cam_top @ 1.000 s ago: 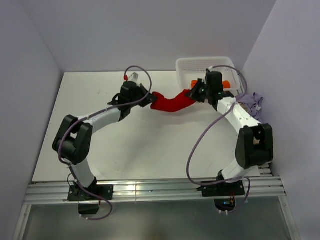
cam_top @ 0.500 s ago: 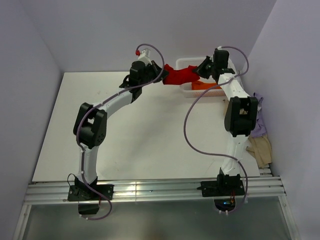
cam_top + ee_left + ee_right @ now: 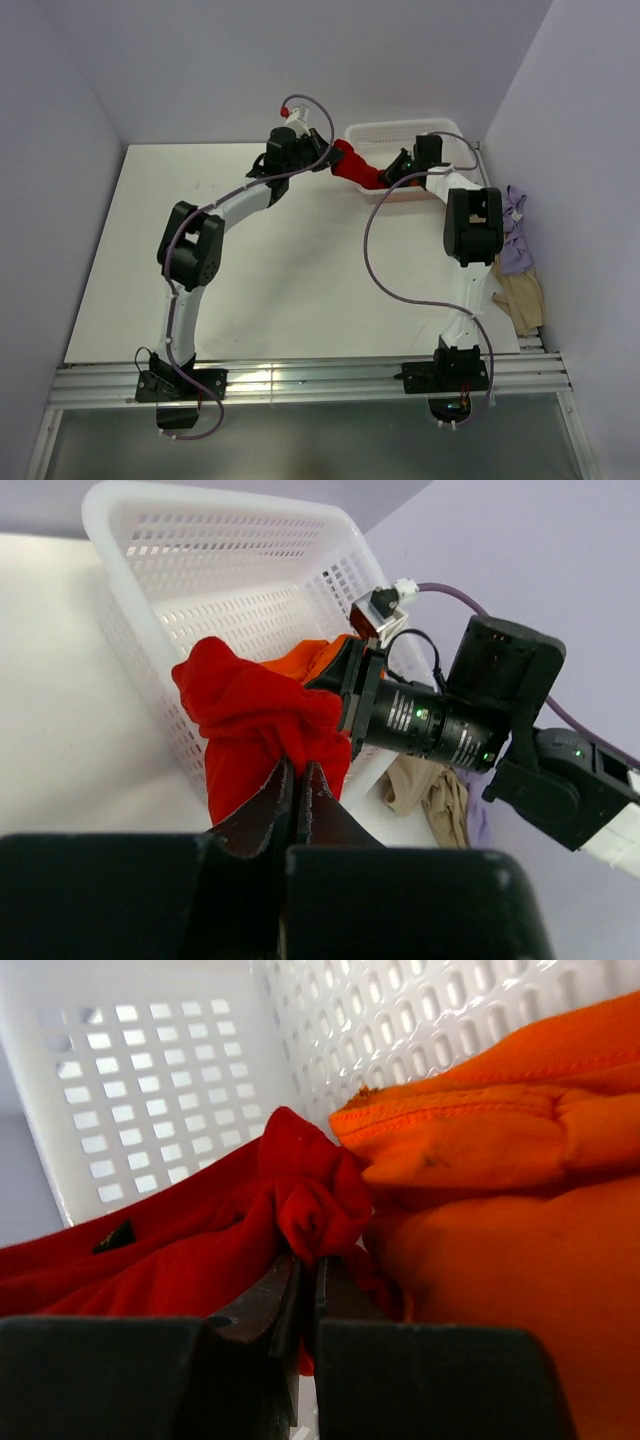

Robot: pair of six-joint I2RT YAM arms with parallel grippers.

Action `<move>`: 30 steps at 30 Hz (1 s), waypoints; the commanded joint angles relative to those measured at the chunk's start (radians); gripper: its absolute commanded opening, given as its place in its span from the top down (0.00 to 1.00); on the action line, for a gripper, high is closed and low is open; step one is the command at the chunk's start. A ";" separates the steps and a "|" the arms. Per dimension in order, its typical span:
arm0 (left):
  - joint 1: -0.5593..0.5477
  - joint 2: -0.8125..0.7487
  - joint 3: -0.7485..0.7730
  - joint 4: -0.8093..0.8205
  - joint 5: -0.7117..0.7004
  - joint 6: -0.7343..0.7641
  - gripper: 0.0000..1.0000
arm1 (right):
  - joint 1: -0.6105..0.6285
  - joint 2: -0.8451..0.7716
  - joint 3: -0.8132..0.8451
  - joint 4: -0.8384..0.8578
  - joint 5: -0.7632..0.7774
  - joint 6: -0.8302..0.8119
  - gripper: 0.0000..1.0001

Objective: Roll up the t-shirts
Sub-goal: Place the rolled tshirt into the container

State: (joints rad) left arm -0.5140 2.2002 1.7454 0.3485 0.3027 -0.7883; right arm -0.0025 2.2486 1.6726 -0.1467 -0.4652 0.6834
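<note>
Cloth hangs between the two arms: it is the red shirt (image 3: 355, 166), bunched up into a thick lump. The left gripper (image 3: 297, 772) is pinched tight on one end of it. The right gripper (image 3: 305, 1260) is pinched tight on the other end.

The shirt runs from side to side, from left gripper to right gripper. It lies across the left wall of the basket (image 3: 402, 126). That wall is the thing that matters. The right end of the shirt is inside the basket, just beside the orange shirt (image 3: 480, 1160) that lies in there. The left end is outside the basket, up over the table (image 3: 250, 280). So the shirt is half in and half out.

I cannot tell if the lump is a neat roll or just a bunch. If it is a roll, I think the left arm has to carry its end over the wall, toward the right. Then the whole shirt can drop in next to the orange one. If it is not a roll, I think the right arm has to lift its end out over the wall, toward the left. Then both arms can spread the shirt flat on the table.

A purple shirt (image 3: 512, 240) and a beige shirt (image 3: 522, 295) lie well apart from this, at the right edge by the right arm.
</note>
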 commanded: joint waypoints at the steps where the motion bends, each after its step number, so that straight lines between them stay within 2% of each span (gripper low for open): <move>1: 0.040 -0.154 -0.052 0.024 0.030 -0.040 1.00 | 0.082 -0.141 -0.076 0.033 -0.047 -0.004 1.00; 9: 0.136 -0.324 -0.205 -0.126 -0.013 -0.012 1.00 | 0.289 -0.274 -0.224 0.082 0.042 0.037 1.00; 13: 0.193 -0.417 -0.329 -0.111 0.015 -0.014 1.00 | 0.372 -0.294 -0.241 0.099 0.045 0.059 1.00; 19: 0.207 -0.477 -0.448 -0.082 0.026 -0.009 1.00 | 0.332 -0.348 -0.205 0.026 0.042 0.022 1.00; 26: 0.200 -0.479 -0.463 -0.045 0.035 -0.035 1.00 | 0.239 -0.356 -0.081 -0.086 0.022 -0.059 1.00; 30: 0.186 -0.410 -0.455 -0.019 0.036 -0.054 1.00 | 0.179 -0.313 -0.028 -0.114 -0.009 -0.070 1.00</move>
State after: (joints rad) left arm -0.3107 1.7660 1.2793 0.2466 0.3138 -0.8177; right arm 0.2054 1.9728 1.5688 -0.2420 -0.4297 0.6468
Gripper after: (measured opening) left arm 0.024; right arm 0.046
